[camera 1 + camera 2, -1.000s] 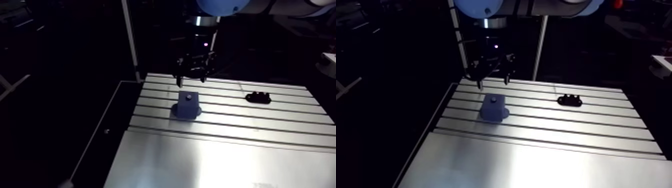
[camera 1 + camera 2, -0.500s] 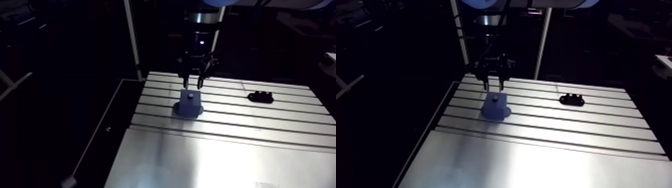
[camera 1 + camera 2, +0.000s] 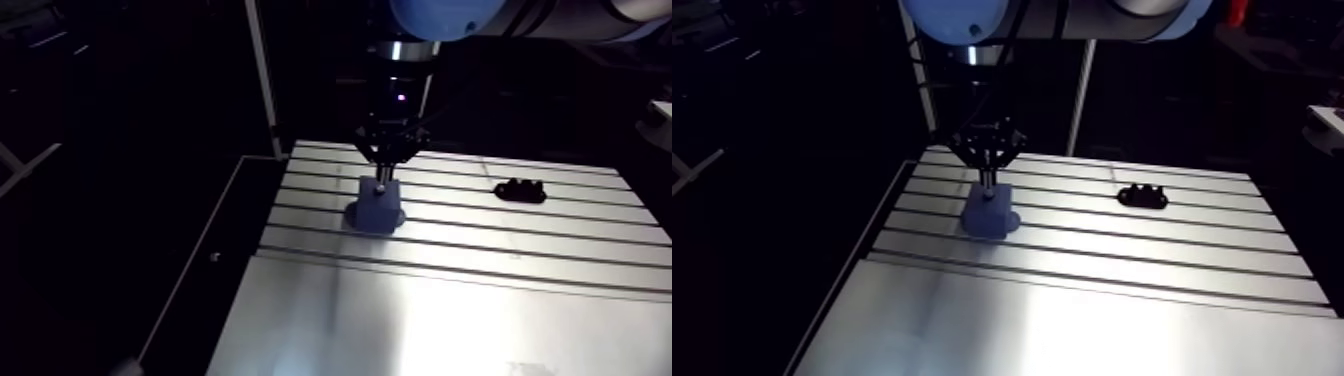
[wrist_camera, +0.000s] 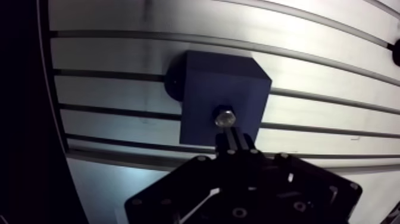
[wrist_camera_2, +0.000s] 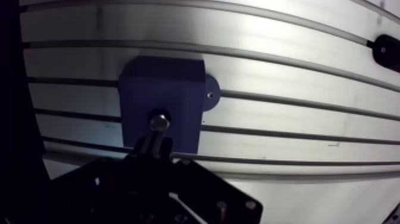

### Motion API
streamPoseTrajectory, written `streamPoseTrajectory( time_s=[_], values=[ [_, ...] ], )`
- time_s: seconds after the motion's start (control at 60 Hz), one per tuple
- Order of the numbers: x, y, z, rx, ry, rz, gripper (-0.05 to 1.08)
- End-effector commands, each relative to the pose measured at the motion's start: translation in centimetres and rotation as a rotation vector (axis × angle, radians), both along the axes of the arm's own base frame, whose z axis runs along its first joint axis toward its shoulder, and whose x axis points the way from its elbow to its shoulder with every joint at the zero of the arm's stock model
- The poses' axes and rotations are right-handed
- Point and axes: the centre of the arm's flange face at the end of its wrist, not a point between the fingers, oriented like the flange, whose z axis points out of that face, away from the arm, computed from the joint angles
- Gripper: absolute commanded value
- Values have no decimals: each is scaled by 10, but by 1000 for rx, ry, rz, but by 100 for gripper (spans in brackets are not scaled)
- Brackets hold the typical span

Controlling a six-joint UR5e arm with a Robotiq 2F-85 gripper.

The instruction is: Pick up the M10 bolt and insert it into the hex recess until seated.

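Fingers [image 4: 236, 143] are drawn together into one narrow tip on the gripper [image 4: 228, 134], at the top of the M10 bolt's head. The wrist view shows no bolt between the pads. The bolt stands upright in the top face of the blue block [image 4: 202, 83], off-centre toward the gripper side, with its shiny round head proud of the surface. How deep it sits can't be told. In the arm view the gripper comes straight down onto the block top. The block has a round base [image 5: 212, 94] sticking out at one side and sits across the grooves of the slotted table [image 3: 450, 300]. A small black part [image 3: 519, 190] lies on the table, well apart from the block, on the side away from the table's near dark edge.
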Motion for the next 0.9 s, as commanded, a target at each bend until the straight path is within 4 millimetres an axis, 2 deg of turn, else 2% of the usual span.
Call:
streamPoseTrajectory(
  time_s=[0.017, 0.9],
  values=[
    [0, 1, -4, -5, 17, 0, 108],
    [1, 0, -11, -10, 1, -7, 108]
  ],
)
